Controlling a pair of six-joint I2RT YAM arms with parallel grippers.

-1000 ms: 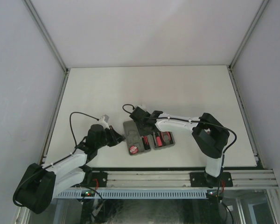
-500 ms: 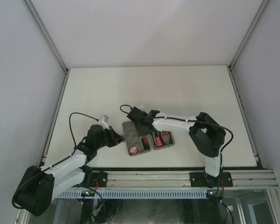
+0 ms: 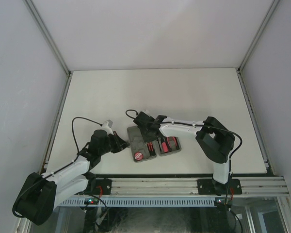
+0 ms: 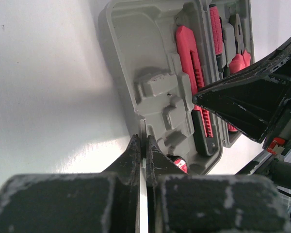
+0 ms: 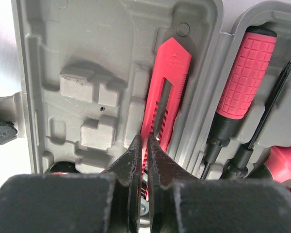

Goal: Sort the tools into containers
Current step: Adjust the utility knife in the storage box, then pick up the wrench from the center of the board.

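Near the front edge of the table [image 3: 194,92] the grey case [image 3: 134,135] lies open. Its left half holds a slim red tool [image 5: 162,92] and a small round red piece [image 3: 138,156]; its right half holds a red-handled screwdriver [image 5: 245,73] and pliers [image 4: 240,53]. The wrist views show the fingers up close: the left gripper [image 4: 141,145] is closed at the case's outer rim, and the right gripper [image 5: 144,145] is closed over the slim tool. The table reaches far behind the case and to both sides

A: Top view: fixed, high at the near side, facing down over the whole surface [image 3: 184,92].
B: Wrist views very close: left at the grey case [image 4: 136,58] edge, right above its recesses. All three share it.
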